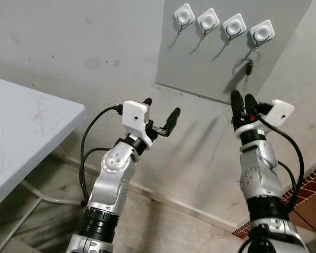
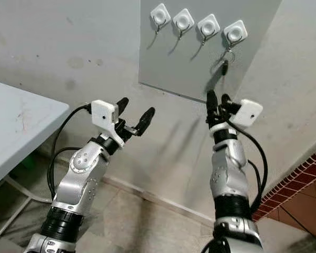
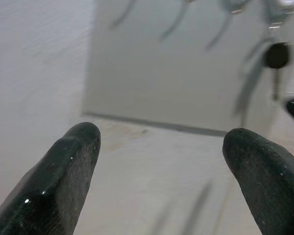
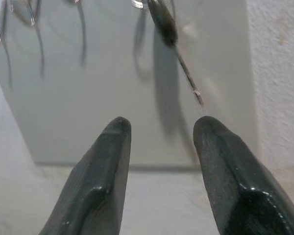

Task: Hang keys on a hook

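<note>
A grey board on the wall carries several white hooks in a row. A key with a black head hangs on a ring from the rightmost hook; it also appears as the key close ahead in the right wrist view. My right gripper is raised just below the key, open, with nothing between its fingers. My left gripper is held up lower and to the left of the board, open and empty, its fingertips wide apart.
A white table stands at the left with a metal leg beneath it. The light wall runs behind both arms. A red tiled floor patch lies at the lower right, grey floor below.
</note>
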Tool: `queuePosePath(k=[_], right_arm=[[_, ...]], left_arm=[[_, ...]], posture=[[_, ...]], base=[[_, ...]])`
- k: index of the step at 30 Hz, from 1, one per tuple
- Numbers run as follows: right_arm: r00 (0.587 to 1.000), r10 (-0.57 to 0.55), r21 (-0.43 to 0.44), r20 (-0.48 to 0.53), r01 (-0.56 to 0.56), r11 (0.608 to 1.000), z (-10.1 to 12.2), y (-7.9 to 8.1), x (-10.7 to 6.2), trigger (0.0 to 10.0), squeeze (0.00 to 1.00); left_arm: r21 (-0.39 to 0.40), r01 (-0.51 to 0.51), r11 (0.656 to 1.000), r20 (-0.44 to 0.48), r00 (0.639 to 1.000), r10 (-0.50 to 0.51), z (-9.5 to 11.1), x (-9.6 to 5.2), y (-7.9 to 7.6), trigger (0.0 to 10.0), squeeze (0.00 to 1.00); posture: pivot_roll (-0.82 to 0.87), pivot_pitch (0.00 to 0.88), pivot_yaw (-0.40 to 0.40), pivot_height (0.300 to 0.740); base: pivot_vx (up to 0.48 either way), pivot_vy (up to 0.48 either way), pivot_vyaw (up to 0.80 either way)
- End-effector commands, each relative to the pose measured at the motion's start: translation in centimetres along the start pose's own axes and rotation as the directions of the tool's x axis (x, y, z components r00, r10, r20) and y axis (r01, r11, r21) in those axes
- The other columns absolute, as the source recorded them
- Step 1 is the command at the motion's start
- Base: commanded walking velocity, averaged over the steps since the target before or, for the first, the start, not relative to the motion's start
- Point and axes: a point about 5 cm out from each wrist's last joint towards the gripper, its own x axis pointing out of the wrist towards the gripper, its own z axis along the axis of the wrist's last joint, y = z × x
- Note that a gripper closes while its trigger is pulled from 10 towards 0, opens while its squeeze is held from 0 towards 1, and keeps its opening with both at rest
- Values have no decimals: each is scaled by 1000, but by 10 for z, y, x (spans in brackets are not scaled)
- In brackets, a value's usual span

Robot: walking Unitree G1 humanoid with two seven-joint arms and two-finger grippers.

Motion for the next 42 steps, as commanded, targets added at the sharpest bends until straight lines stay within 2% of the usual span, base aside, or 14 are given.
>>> queuePosePath(k=[1, 3, 8, 9, 16, 21, 23, 25, 27, 29, 30, 33, 37, 42], right_arm=[[1000, -2, -21, 18, 2, 1000, 4, 2, -3, 10000, 0], [1000, -26, -45, -13, 26, 999, -3, 0, -16, 10000, 0], [997, -42, -98, -70, 35, 995, -16, -2, -34, 10000, 0], [993, -57, -121, -105, 44, 992, -22, -4, -44, 10000, 0], [983, -89, -290, -164, 38, 956, -33, -8, -69, 10000, 0], [977, -114, -314, -178, 53, 948, -35, -7, -86, 10000, 0], [979, -105, -308, -174, 48, 950, -33, -1, -94, 10000, 0], [982, -88, -309, -168, 32, 950, -31, 2, -98, 10000, 0], [983, -89, -285, -162, 40, 958, -30, 4, -102, 10000, 0], [982, -92, -279, -165, 43, 959, -31, 4, -108, 10000, 0], [980, -95, -276, -175, 44, 960, -34, 3, -113, 10000, 0], [975, -113, -282, -190, 56, 958, -36, 0, -118, 10000, 0], [968, -143, -293, -205, 79, 953, -36, -4, -121, 10000, 0], [969, -162, -339, -189, 90, 936, -31, -13, -107, 10000, 0]], left_arm=[[-22, -44, 999, -17, 999, 44, -7, -3, 5, 10000, 0], [-47, -122, 991, -37, 992, 120, -14, -8, 16, 10000, 0], [-45, -204, 978, -63, 978, 201, -23, -18, 30, 10000, 0], [-61, -241, 968, -81, 968, 236, -28, -23, 36, 10000, 0], [-57, -316, 947, -90, 946, 310, -41, -44, 50, 10000, 0], [-45, -321, 946, -112, 943, 315, -48, -55, 53, 10000, 0], [-11, -313, 950, -50, 949, 312, -41, -61, 50, 10000, 0], [-57, -290, 955, -50, 957, 287, -42, -66, 47, 10000, 0], [-52, -294, 954, -51, 955, 292, -44, -73, 46, 10000, 0], [-61, -291, 955, -86, 955, 285, -51, -82, 45, 10000, 0], [-28, -287, 958, -97, 954, 283, -55, -87, 46, 10000, 0], [50, -297, 953, -98, 949, 301, -57, -92, 48, 10000, 0], [-28, -358, 933, -111, 929, 353, -58, -99, 57, 10000, 0], [22, -347, 938, -65, 935, 348, -44, -89, 67, 10000, 0]], posture=[[9, 31, -83, 740], [11, 30, -84, 740], [16, 35, -84, 740], [15, 36, -83, 740], [5, 42, -74, 740], [3, 40, -68, 740], [-1, 40, -65, 740], [-2, 42, -64, 740], [-1, 41, -63, 740], [1, 39, -62, 740], [4, 35, -60, 740], [10, 31, -59, 740], [11, 28, -58, 740], [13, 21, -61, 740]], base=[[0, 0, 0], [0, 0, 0], [0, 0, 0], [0, 0, 0], [0, 0, 0], [0, 0, 0], [0, 0, 0], [0, 0, 0], [0, 0, 0], [0, 0, 0], [0, 0, 0], [0, 0, 0], [0, 0, 0], [0, 0, 0]])
